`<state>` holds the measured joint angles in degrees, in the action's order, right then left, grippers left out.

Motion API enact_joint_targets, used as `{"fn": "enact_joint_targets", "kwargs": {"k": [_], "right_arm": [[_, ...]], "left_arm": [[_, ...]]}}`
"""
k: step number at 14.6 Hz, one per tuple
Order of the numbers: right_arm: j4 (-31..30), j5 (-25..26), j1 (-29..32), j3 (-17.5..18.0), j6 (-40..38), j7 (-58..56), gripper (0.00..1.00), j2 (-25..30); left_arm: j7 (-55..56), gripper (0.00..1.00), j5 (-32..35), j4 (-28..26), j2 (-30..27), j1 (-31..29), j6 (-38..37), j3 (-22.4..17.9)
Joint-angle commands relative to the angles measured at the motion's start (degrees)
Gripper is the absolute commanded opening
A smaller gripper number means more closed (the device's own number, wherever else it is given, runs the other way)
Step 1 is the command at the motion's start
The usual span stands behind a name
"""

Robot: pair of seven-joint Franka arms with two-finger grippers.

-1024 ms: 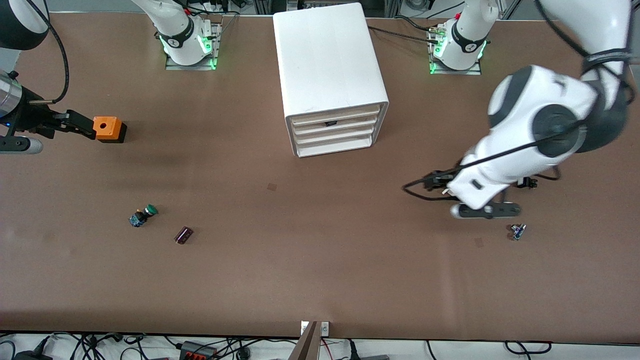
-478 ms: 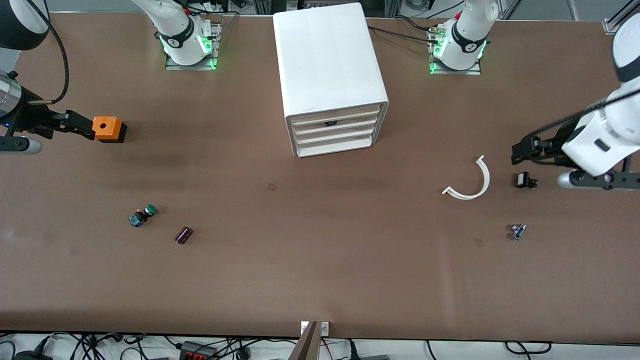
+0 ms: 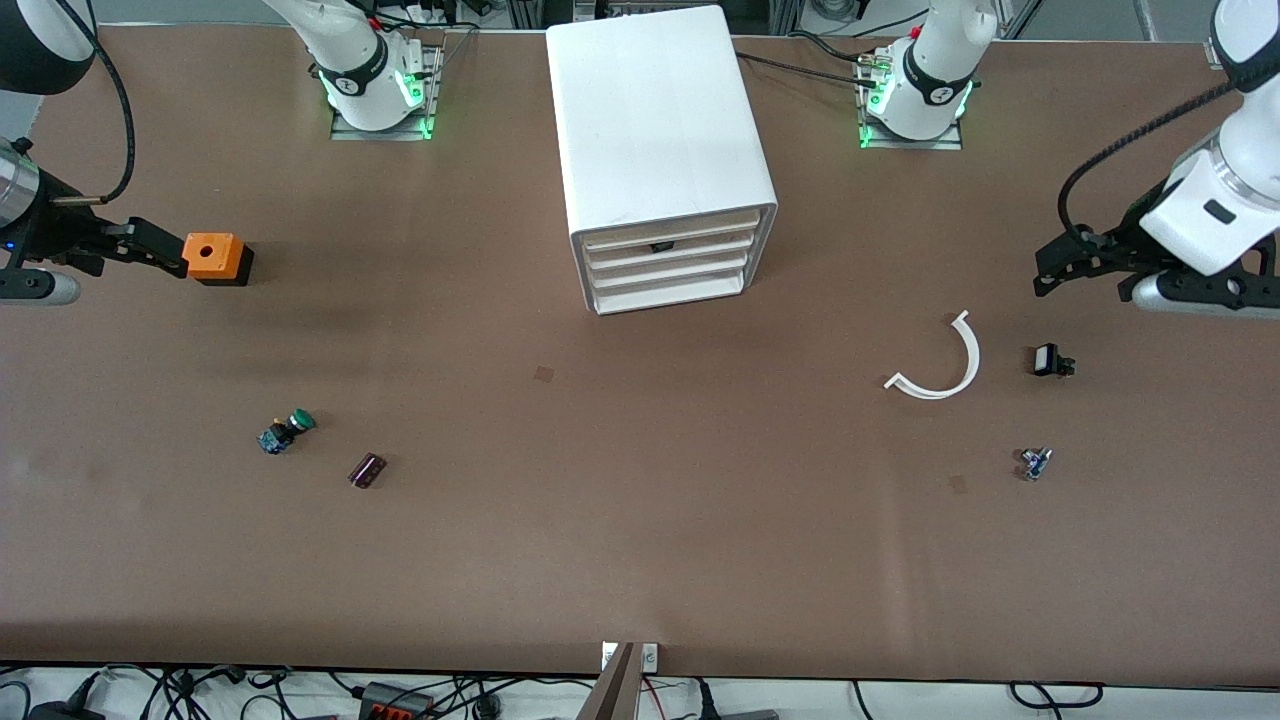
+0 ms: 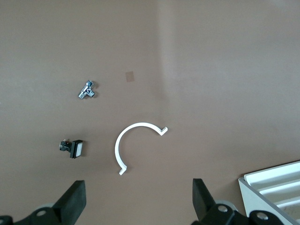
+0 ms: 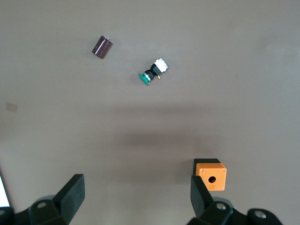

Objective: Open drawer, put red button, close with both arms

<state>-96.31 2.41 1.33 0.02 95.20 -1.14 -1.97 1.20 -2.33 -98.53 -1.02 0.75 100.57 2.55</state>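
The white cabinet (image 3: 660, 130) stands mid-table near the robots' bases. Its uppermost drawer (image 3: 672, 228) sits flush with the three below it, shut. A corner of the cabinet shows in the left wrist view (image 4: 276, 187). No red button shows in any view. My left gripper (image 3: 1060, 265) hangs open and empty above bare table at the left arm's end (image 4: 136, 201). My right gripper (image 3: 160, 252) is open and empty (image 5: 135, 194) at the right arm's end, high above the table and an orange box (image 3: 215, 257) on it.
A green-capped button (image 3: 288, 430) and a dark cylinder (image 3: 367, 470) lie nearer the front camera toward the right arm's end. A white arc (image 3: 940, 365), a black switch (image 3: 1048, 360) and a small metal part (image 3: 1035, 462) lie toward the left arm's end.
My left arm has lifted off the spot over the white arc and drawn back toward its end of the table, uncovering the arc and the black switch. The right arm has barely moved.
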Motion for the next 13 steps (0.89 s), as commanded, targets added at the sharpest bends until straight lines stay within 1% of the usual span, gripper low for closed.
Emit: {"fn": "enact_joint_targets", "kwargs": {"k": [1,5,8,13], "right_arm": [[-0.99,0.4,0.6,0.77,0.07,-0.8,1.0,1.18],[-0.99,0.49,0.6,0.77,0.33,-0.97,1.0,1.18],[-1.08,0.49,0.61,0.77,0.42,-0.97,1.0,1.27],[-1.08,0.57,0.6,0.77,1.04,-0.97,1.0,1.18]], "left_arm": [[-1.55,1.0,-0.4,-4.48,-3.55,0.57,-0.8,-1.23],[-1.29,1.0,0.83,-3.69,-2.15,0.4,-2.75,-1.15],[-1.11,1.0,0.92,-1.41,-1.0,0.39,-4.24,-1.06],[-1.03,1.0,1.01,-0.88,-0.47,0.48,-4.86,-0.36]]}}
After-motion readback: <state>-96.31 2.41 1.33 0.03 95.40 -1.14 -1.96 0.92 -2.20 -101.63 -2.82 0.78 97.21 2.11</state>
